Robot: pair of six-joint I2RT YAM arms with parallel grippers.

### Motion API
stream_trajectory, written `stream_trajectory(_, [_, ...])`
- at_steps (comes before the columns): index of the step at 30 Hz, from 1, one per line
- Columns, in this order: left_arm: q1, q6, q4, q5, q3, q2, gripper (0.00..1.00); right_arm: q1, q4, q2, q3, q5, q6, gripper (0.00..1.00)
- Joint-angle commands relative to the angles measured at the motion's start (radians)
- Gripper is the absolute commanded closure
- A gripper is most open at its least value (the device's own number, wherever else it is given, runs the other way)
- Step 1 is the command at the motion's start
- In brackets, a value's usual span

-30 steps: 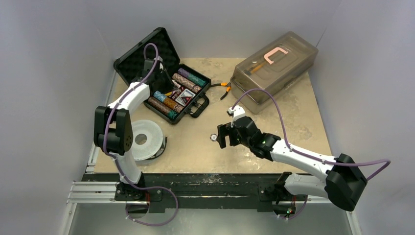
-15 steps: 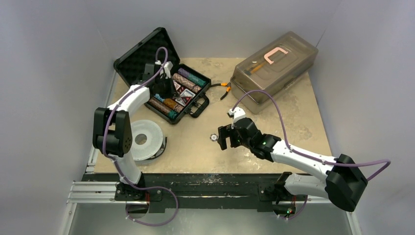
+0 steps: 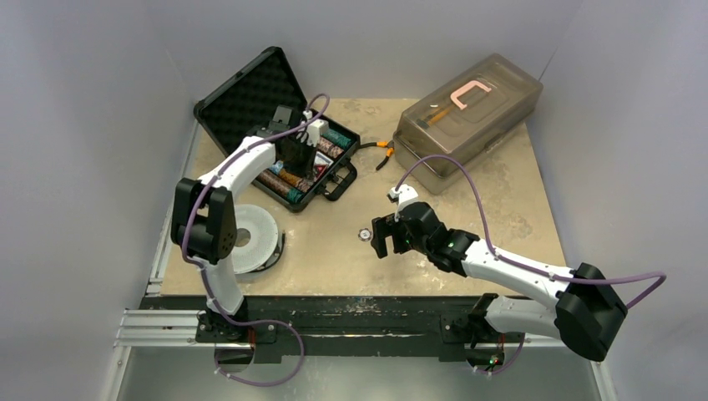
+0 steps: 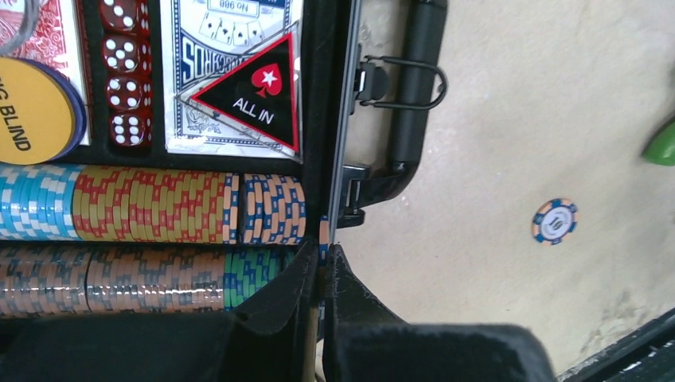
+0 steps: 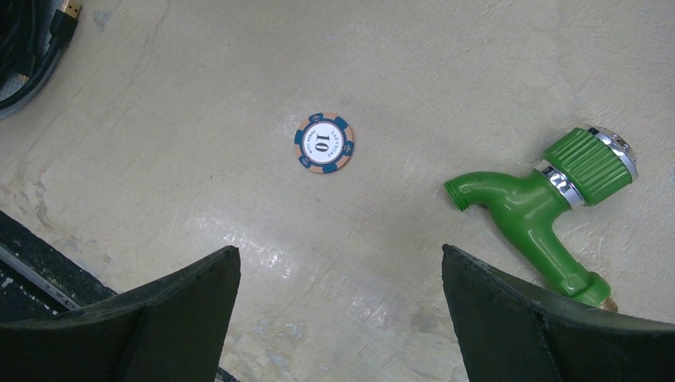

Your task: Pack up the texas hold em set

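- Left wrist view: the left gripper [image 4: 321,261], clenched on a single poker chip [image 4: 322,229] held edge-on, hovers over the front wall of the open black case [image 4: 317,95], just beside the chip rows [image 4: 151,208].
- Likely hazard: the chip hangs over the wall rather than over a slot. If it is let go here, it may strike the rim and roll out onto the table [image 4: 493,119].
- The rows look packed almost to the wall, so pressing the chip in askew could lever its neighbours loose.
- Right wrist view: the right gripper [image 5: 338,253], spread wide and empty, hangs above a loose "10" chip [image 5: 324,142] lying flat on the table, with a green toy faucet [image 5: 541,199] near its finger.
- Likely hazard: a flat chip offers little edge, so closing fingers may skid it away, or one may snag the faucet on the way down.
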Motion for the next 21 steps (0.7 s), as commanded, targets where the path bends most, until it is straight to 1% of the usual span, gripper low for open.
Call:
stream_trajectory(1, [0.000,0.053,-0.049,-0.029,0.052,0.037,1.00,-0.001,0.008,-0.022,0.002,-0.003,0.003,0.06])
stream_trajectory(6, [-0.003,0.044,-0.050,-0.023,0.072,0.062,1.00,0.000,0.006,-0.023,0.000,-0.004,0.005,0.06])
stream_trajectory(15, [-0.007,0.037,-0.050,-0.138,0.092,0.096,1.00,-0.001,0.007,-0.019,0.000,-0.006,0.011,0.06])
stream_trajectory(21, [-0.019,0.042,-0.056,-0.156,0.097,0.116,1.00,-0.001,0.010,-0.012,0.002,-0.011,0.014,0.06])
